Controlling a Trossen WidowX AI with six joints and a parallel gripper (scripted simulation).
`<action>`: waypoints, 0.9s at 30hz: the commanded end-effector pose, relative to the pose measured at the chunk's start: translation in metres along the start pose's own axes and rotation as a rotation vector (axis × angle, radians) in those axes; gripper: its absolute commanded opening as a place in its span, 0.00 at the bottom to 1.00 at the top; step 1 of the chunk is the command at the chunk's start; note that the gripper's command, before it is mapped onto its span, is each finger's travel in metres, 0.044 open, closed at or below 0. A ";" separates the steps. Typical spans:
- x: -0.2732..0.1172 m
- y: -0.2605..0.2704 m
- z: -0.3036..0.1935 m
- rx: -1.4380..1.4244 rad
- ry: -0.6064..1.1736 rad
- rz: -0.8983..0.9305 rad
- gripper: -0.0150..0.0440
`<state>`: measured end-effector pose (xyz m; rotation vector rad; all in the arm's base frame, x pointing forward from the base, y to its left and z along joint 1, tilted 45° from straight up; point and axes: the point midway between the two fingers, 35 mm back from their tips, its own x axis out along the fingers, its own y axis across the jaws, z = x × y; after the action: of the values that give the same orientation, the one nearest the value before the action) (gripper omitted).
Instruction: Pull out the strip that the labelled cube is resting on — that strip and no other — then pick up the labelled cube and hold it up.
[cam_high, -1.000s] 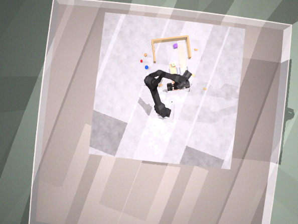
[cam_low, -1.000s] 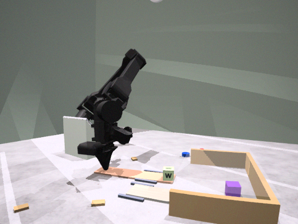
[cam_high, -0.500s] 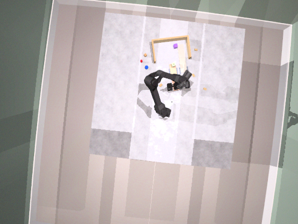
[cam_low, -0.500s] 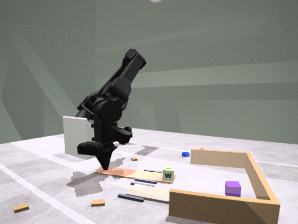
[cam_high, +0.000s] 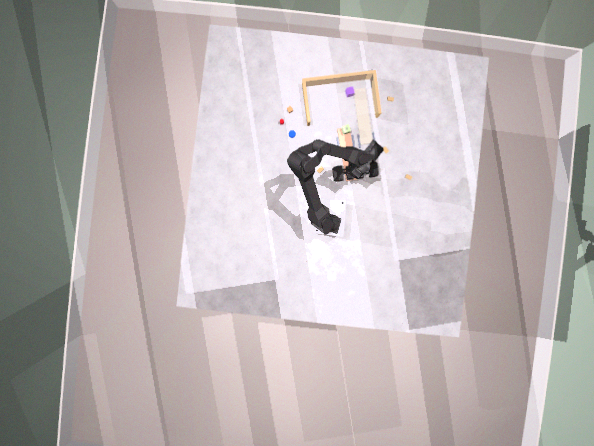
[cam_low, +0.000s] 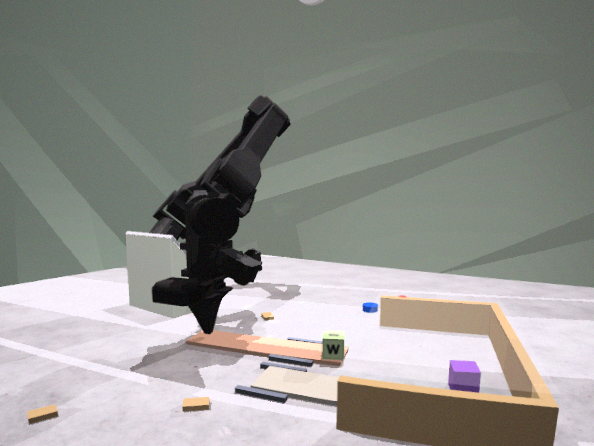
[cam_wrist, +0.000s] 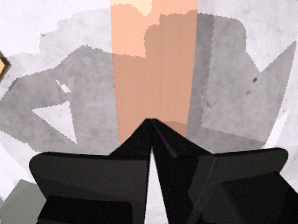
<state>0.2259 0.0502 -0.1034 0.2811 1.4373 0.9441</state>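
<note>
The light green cube (cam_high: 346, 129) (cam_low: 333, 346), marked W, sits upright on the far end of the salmon-orange strip (cam_high: 348, 140) (cam_low: 220, 342) (cam_wrist: 155, 90). The strip lies flat and reaches back from the cube to under the gripper. My gripper (cam_low: 208, 331) (cam_wrist: 150, 124) is shut with nothing between its fingers. It points down, its tips at or just above the strip's near end; contact is too fine to tell. In the top view the arm hides the fingertips. A cream strip (cam_high: 363, 115) (cam_low: 300, 383) lies alongside, with no cube on it.
Dark blue rails (cam_low: 290, 360) flank the strips. A purple cube (cam_high: 350, 91) (cam_low: 464, 376) stands inside the three-sided wooden wall (cam_high: 340, 78) (cam_low: 445, 413). A blue disc (cam_high: 292, 134) (cam_low: 370, 307), a red piece (cam_high: 282, 121) and several small wooden blocks (cam_high: 408, 176) (cam_low: 43, 414) lie around.
</note>
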 end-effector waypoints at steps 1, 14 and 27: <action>-0.033 -0.004 0.005 -0.010 0.005 -0.007 0.25; -0.035 -0.004 0.039 -0.202 0.006 -0.005 0.61; -0.042 -0.006 0.085 -0.204 0.004 -0.005 1.00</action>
<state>0.3013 0.0445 -0.0658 0.1167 1.3311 1.0779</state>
